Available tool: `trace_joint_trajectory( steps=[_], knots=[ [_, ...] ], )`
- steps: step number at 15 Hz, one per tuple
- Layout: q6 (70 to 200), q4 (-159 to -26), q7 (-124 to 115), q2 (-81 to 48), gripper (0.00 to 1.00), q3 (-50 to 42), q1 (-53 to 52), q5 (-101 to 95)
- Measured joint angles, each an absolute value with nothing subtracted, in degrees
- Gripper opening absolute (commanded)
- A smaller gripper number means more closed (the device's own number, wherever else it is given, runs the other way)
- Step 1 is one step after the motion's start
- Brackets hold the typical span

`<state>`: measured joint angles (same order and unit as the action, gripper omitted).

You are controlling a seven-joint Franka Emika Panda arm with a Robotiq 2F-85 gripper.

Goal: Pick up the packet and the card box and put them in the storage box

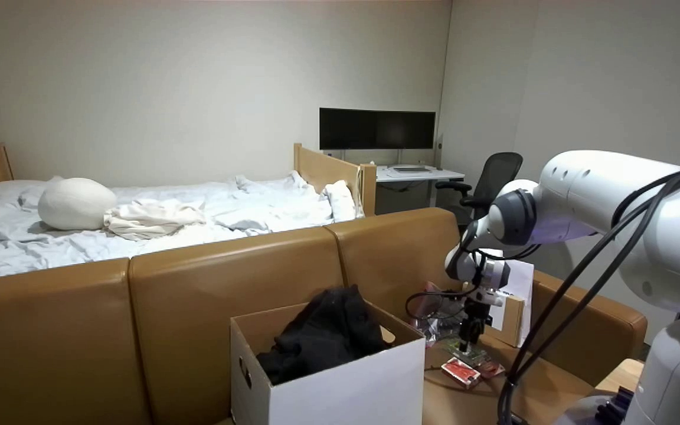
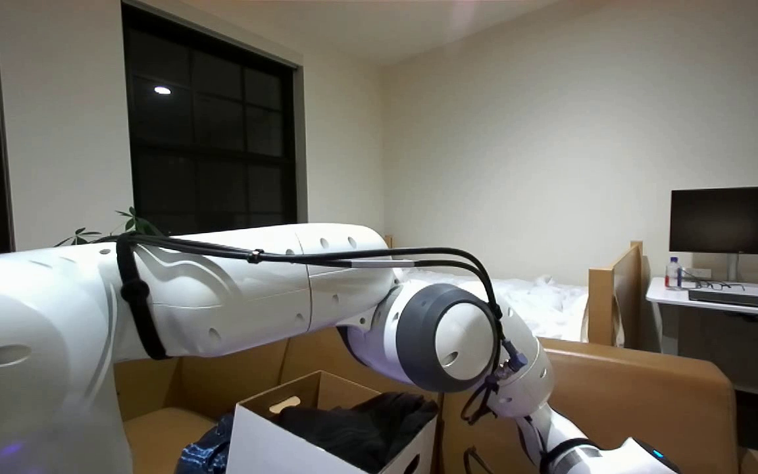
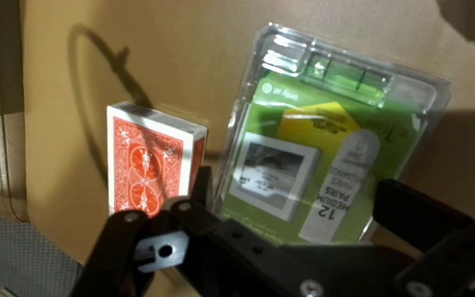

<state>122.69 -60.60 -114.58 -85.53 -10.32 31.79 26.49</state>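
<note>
The hand [image 3: 297, 187] is hovering over the green packet [image 3: 328, 136] — jaws standing wide apart, gripping nothing. The packet is lying on the brown sofa [image 1: 234, 277], with the red card box [image 3: 151, 161] resting just beside it. The white storage box [image 1: 346, 389] is standing near them — holding black cloth [image 1: 325, 339].

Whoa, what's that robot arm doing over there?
The robot arm has its gripper open over the green packet, not holding it yet. The red card box lies beside the packet on the couch. Both probably go into the big white storage box, which has black cloth in it.
</note>
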Motion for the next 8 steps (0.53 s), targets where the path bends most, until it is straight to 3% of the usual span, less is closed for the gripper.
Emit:
trace_joint_trajectory(
  steps=[8],
  knots=[
    [124.76, -60.8, -117.34, -85.49, 1.0, -11.22, 32.28, 26.37]
  ],
)
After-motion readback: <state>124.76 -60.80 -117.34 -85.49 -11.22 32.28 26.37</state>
